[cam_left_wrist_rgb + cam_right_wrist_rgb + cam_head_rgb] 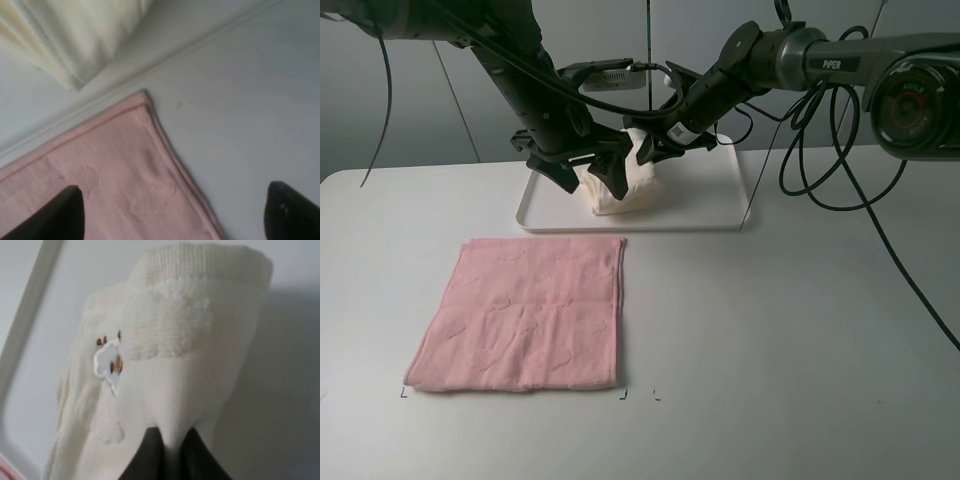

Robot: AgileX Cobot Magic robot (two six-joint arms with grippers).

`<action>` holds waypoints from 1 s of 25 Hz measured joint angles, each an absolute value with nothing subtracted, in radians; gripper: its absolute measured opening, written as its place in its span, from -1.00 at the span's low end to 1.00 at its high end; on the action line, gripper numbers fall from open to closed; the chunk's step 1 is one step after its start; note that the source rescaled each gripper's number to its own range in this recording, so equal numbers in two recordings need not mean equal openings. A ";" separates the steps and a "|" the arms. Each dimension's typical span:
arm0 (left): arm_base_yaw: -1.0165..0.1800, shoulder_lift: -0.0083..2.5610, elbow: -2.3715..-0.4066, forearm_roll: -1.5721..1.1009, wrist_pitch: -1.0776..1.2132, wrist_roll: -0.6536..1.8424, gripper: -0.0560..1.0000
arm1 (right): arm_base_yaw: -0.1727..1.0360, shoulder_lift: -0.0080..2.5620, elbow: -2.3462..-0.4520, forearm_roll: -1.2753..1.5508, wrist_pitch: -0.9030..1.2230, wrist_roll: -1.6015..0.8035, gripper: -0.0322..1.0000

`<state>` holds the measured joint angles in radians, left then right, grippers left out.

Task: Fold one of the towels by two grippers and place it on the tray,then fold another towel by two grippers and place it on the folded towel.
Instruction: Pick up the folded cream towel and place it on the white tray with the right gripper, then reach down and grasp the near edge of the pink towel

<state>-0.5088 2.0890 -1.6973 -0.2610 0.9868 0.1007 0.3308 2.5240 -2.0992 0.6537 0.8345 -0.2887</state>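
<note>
Counting one cream towel, one pink towel, one tray.

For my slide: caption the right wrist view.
Right gripper pinching the cream towel, bunched upright on the white tray.

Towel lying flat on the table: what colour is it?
Light pink towel, clearest in the exterior high view.

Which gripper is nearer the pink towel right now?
Left. The left gripper hangs open over the tray's front edge, just beyond the pink towel's far corner. The right gripper is farther back over the tray, shut on the cream towel.
</note>
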 joint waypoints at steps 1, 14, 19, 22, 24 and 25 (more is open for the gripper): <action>-0.509 2.089 -1.697 -0.261 0.986 0.101 0.87 | 0.331 2.524 -2.099 0.646 0.828 -0.289 -0.89; -0.509 2.089 -1.697 -0.261 0.979 0.124 0.87 | 0.331 2.473 -2.099 0.478 0.795 -0.257 0.99; -0.509 2.078 -1.697 -0.225 0.982 0.138 0.87 | 0.331 2.417 -2.099 0.357 0.871 -0.210 0.99; -0.502 2.044 -1.692 -0.177 1.006 0.153 0.87 | 0.331 2.373 -2.099 0.328 0.909 -0.204 1.00; -0.476 2.003 -1.661 -0.170 1.012 0.169 0.87 | 0.330 2.344 -2.099 0.317 0.938 -0.202 1.00; -0.459 1.981 -1.631 -0.170 1.008 0.189 0.87 | 0.330 2.327 -2.099 0.305 0.955 -0.202 1.00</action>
<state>-0.4586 1.9805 -1.6312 -0.1704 1.0080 0.1886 0.3304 2.3267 -2.0992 0.3048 0.9551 -0.2019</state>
